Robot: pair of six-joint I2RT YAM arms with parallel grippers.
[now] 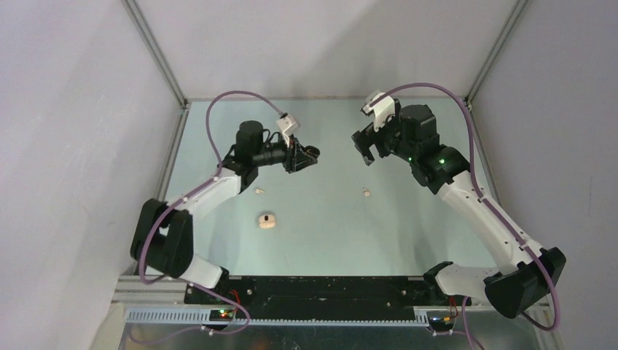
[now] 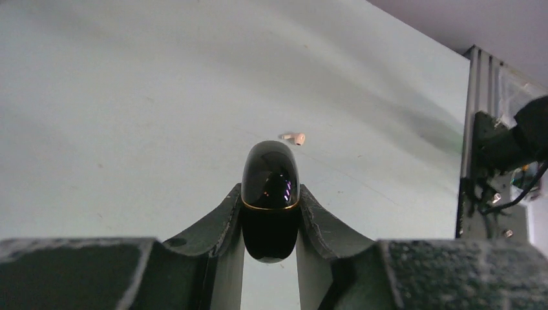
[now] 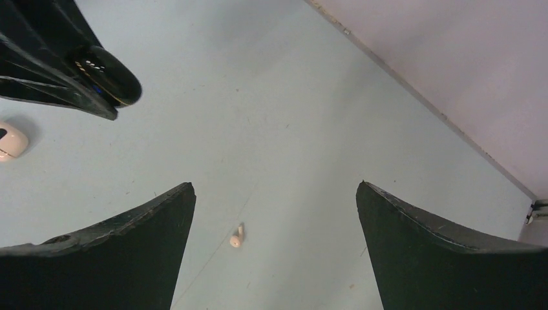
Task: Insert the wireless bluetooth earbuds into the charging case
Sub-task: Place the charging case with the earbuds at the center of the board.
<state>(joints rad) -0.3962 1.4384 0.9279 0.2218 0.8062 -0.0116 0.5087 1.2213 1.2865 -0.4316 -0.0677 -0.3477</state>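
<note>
Above table [image 1: 328, 233]: left fingers [image 2: 220, 219] pinch glossy black pod [image 2: 270, 194]; right fingers [image 3: 129, 239] spread wide over bare table.

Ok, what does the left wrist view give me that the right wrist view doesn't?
Left wrist only: a metal post and the right arm's dark body. Right wrist only: the beige charging case at the left edge, and the open right hand. Both: the glossy black piece clamped in the left hand, one cream earbud on the table.
</note>
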